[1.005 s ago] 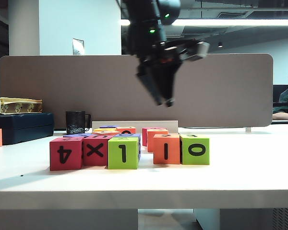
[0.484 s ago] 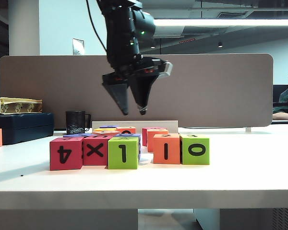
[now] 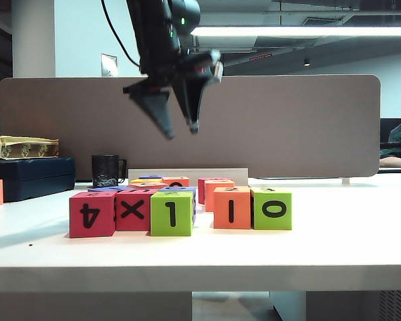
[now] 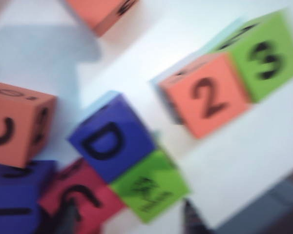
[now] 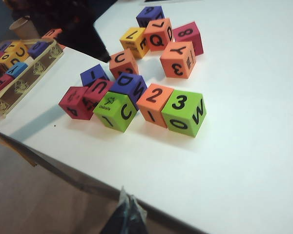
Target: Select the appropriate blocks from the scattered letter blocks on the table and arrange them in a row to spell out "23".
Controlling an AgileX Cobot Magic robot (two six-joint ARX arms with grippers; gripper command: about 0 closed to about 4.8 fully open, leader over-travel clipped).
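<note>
Nearest the white table's front edge, the orange foam cube topped "2" and lime-green foam cube topped "3" sit touching, well placed. They look light, soft, best pinched across opposite flat sides. Above, the left gripper hangs empty, jaws parted. The right gripper barely shows; I cannot tell its state.

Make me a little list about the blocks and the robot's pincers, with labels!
number row: orange block with 2 on top touches lime-green block with 3 on top, reading 23
other blocks: purple D block and more, scattered on the white table
left pincer: high above the blocks, open, holding nothing
right pincer: off the table's edge, fingers look together
job: looks done
</note>
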